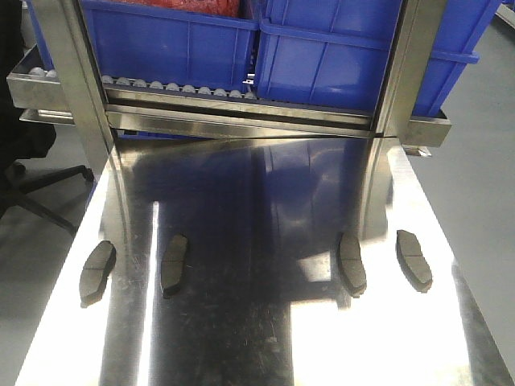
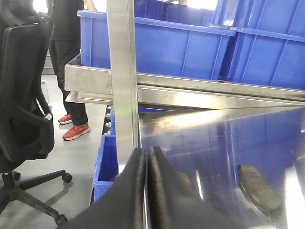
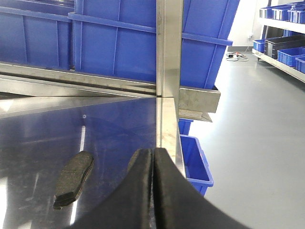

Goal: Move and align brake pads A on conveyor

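4 brake pads (image 1: 174, 263) are laid flat in a rough row across the shiny steel tabletop (image 1: 257, 338), grouped as 2 pairs, 1 pair near each side edge, with a wide gap between the pairs. The left gripper (image 2: 147, 191) and the right gripper (image 3: 153, 191) are each shown with black fingers pressed together and nothing held. Behind the table, blue plastic bins (image 1: 169, 40) are carried on a steel roller rack (image 1: 241, 108), while a black office chair (image 2: 24, 95) and a person in red shoes (image 2: 75, 131) are seen on the floor to the left.
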